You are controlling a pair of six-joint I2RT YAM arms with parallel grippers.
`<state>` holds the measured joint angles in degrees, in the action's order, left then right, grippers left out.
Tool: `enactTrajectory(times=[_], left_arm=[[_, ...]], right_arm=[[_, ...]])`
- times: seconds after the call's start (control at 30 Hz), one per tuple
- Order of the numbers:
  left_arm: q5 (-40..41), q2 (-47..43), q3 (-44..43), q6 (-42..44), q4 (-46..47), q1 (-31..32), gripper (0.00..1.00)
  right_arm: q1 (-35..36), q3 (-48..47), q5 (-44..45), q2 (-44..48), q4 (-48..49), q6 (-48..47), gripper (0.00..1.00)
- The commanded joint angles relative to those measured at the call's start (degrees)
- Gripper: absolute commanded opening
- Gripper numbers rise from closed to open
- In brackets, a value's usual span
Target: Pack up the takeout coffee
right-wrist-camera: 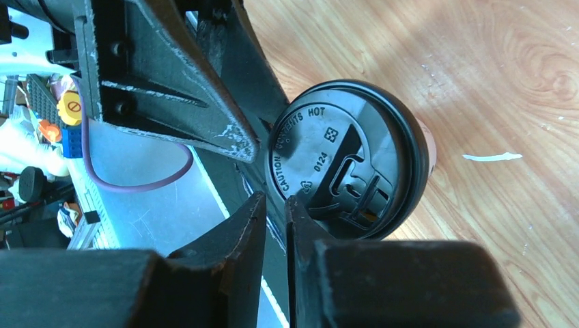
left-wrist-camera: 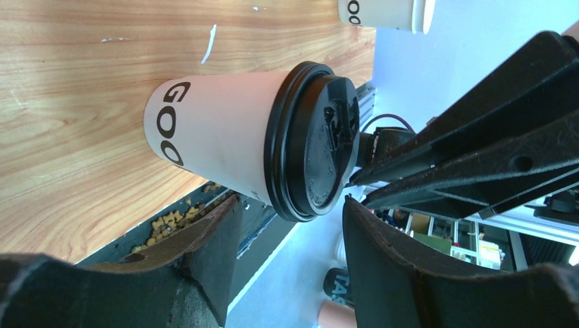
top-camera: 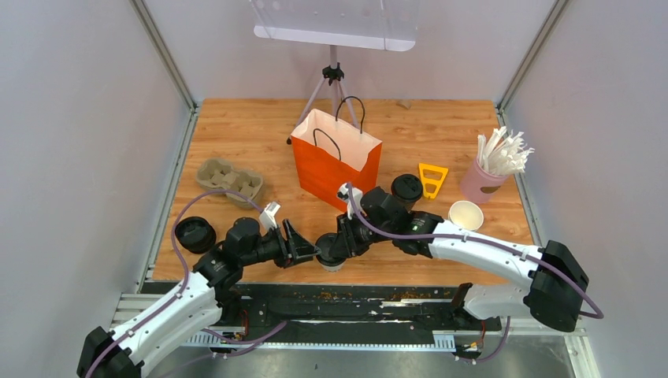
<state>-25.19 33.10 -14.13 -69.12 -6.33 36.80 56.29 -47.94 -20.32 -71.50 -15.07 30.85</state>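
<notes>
Probably pressing the lid (right-wrist-camera: 348,167) onto the cup (left-wrist-camera: 212,130) with the near-closed, empty right gripper (right-wrist-camera: 275,201), wide-open empty left gripper (left-wrist-camera: 290,208) parked just beside to grab it.

A light-brown wood-grain tabletop (top-camera: 260,126), scuffed with a few white marks, sits boxed in by plain pale grey surfaces: a left wall (top-camera: 79,157), a back wall (top-camera: 213,47) and a right wall (top-camera: 606,118), joined at the rear corners by slanting aluminium posts (top-camera: 161,51). Overhead at the back hangs a translucent white panel (top-camera: 335,24), a small tripod (top-camera: 333,79) stands at the table's far edge, and the light is soft and even. Along the near edge runs a black rail (top-camera: 354,303) sprinkled with brownish crumbs (left-wrist-camera: 167,222), then ribbed silver metal (top-camera: 315,344)
</notes>
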Motion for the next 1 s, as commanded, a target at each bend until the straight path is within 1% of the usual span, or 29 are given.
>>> enactTrajectory(times=[0.0,0.2,0.47,0.73,0.83,0.9,0.97], left_arm=[[-0.66,2.19,-0.15,0.44,2.45,0.39,0.62],[-0.39,2.44,0.43,0.21,2.63,0.41,0.61],[1.17,6.55,0.91,2.44,3.98,0.44,0.54],[3.34,9.75,-0.56,6.67,-0.42,0.43,0.49],[3.91,10.73,-0.34,7.34,-1.40,0.43,0.49],[3.31,11.02,-0.10,7.07,-0.34,0.43,0.49],[1.65,10.90,0.28,5.79,2.74,0.46,0.54]], right_arm=[[0.67,-1.68,-1.16,-0.99,2.16,0.38,0.16],[0.81,0.61,-2.26,-1.71,4.48,1.51,0.14],[1.19,3.08,-1.84,-2.59,4.61,1.22,0.13],[1.19,8.63,-0.37,-0.74,5.29,1.37,0.13],[1.15,10.13,0.54,-0.07,5.32,1.57,0.13],[1.10,10.49,0.78,0.04,5.61,1.71,0.13],[1.10,9.98,1.29,0.21,5.65,1.89,0.13]])
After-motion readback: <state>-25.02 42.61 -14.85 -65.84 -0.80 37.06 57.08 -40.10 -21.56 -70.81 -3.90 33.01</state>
